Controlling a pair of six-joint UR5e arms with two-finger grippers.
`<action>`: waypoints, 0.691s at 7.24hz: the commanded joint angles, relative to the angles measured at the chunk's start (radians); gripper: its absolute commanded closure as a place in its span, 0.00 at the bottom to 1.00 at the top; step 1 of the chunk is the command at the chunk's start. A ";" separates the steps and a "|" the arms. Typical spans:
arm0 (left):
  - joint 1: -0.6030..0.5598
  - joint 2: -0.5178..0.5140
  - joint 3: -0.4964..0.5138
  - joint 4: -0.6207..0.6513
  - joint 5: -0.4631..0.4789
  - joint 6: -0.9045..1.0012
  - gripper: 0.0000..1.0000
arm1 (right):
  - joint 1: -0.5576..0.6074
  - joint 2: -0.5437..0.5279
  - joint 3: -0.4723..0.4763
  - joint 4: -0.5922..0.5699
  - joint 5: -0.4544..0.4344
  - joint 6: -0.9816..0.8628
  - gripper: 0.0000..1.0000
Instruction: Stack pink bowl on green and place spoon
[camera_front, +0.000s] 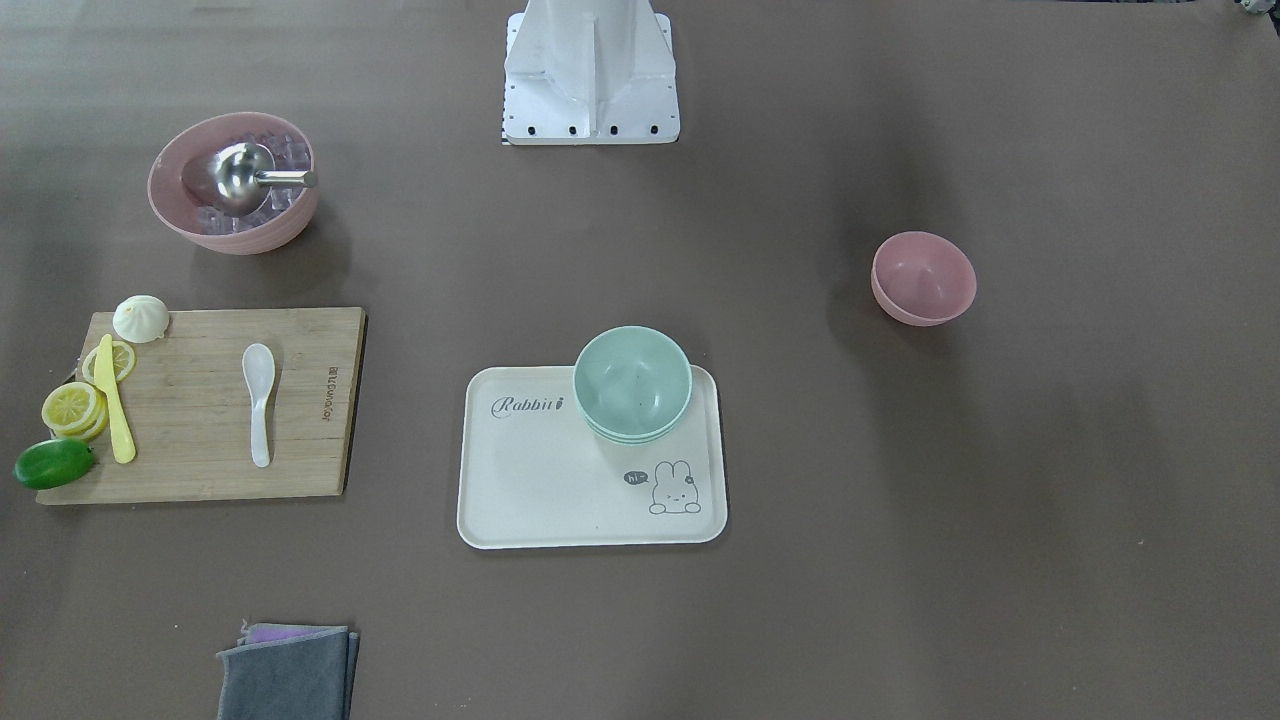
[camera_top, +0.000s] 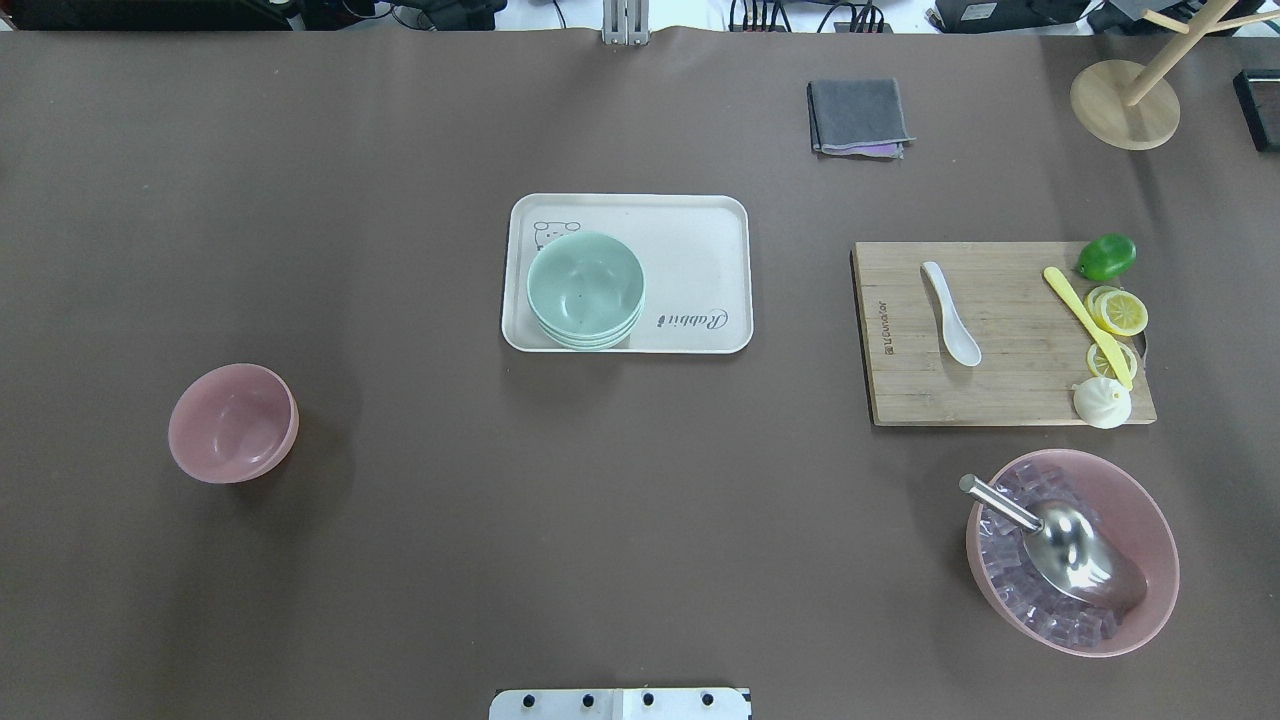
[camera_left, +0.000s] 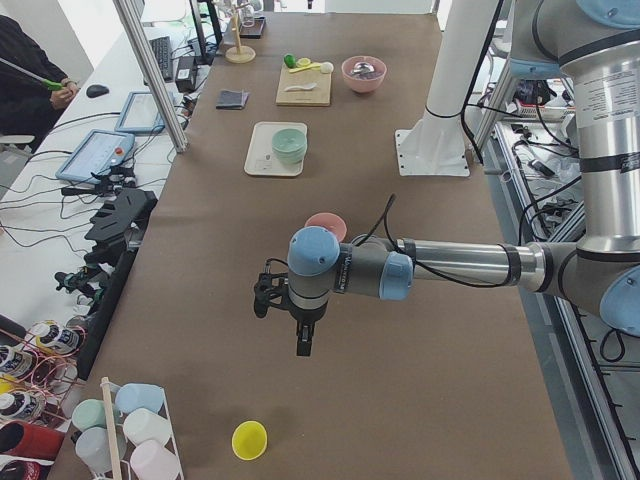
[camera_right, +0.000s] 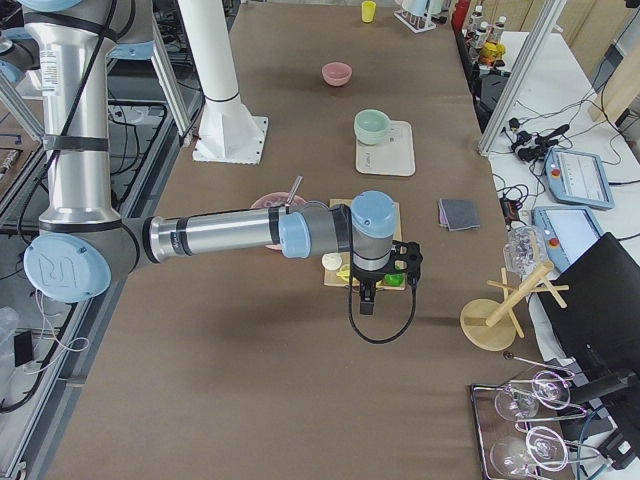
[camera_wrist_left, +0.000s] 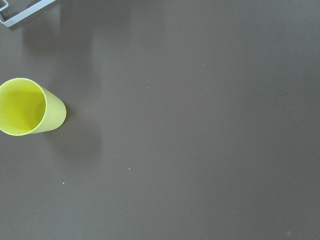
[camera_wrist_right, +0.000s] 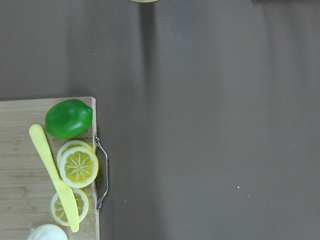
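Observation:
The small pink bowl stands alone on the brown table on my left side. The green bowls sit stacked on the cream rabbit tray at the middle. The white spoon lies on the wooden cutting board on my right side. My left gripper hangs above bare table, near of the pink bowl. My right gripper hangs past the board's outer end. Both show only in the side views, so I cannot tell whether they are open or shut.
A large pink bowl holds ice cubes and a metal scoop. A lime, lemon slices, a yellow knife and a bun lie on the board. A grey cloth, a wooden stand and a yellow cup stand farther off.

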 joint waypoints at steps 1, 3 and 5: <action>-0.002 0.006 -0.007 -0.004 -0.004 0.001 0.02 | 0.000 -0.001 0.002 0.000 0.000 0.000 0.00; 0.000 0.006 0.002 -0.007 -0.001 0.005 0.02 | 0.000 -0.001 0.001 0.000 0.000 0.000 0.00; 0.000 0.006 0.010 -0.007 0.004 0.005 0.02 | 0.000 -0.001 0.001 0.000 0.000 0.000 0.00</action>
